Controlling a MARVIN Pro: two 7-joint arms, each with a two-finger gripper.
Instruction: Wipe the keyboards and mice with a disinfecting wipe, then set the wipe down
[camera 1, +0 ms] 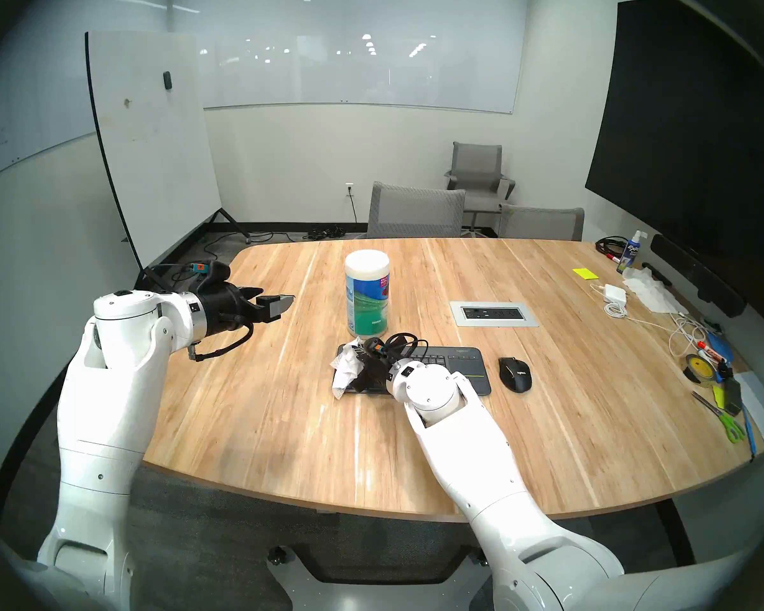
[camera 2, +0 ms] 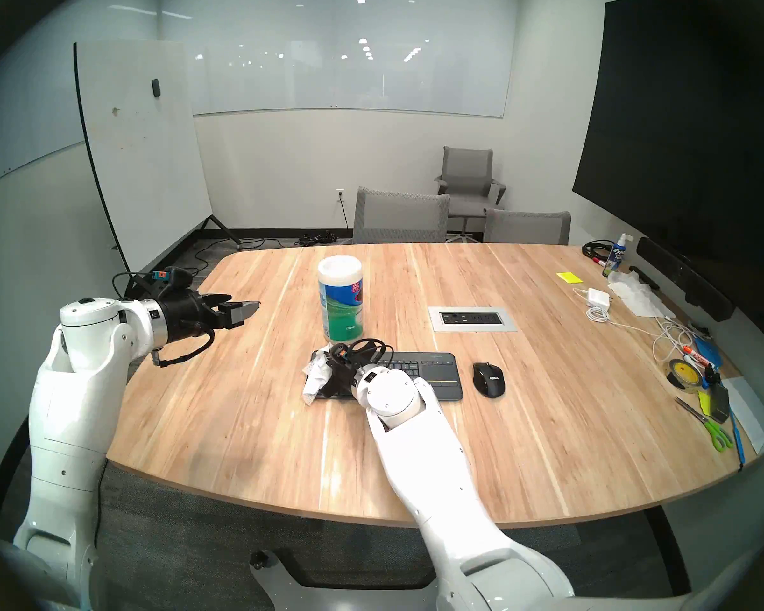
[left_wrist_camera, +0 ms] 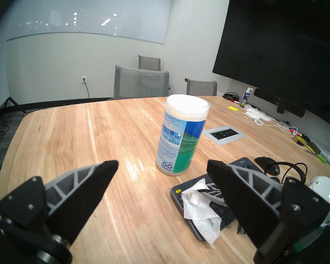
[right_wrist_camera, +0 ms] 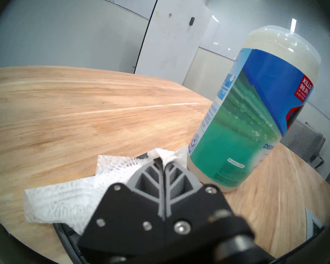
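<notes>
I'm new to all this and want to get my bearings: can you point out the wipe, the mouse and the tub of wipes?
wipe (left_wrist_camera: 198, 210), left wrist view, on its crumpled middle.
mouse (camera 1: 514, 373), head left view, on its rounded back.
tub of wipes (camera 1: 368, 301), head left view, on its label.

The left arm hangs raised with jaws spread wide, while the right arm reaches low, jaws pressed together.

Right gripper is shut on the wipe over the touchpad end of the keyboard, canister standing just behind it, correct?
Not quite. The right gripper is shut on the wipe over the keyboard's opposite end, by the yellow corner button; the left wrist view shows it. The canister does stand just behind.
</notes>
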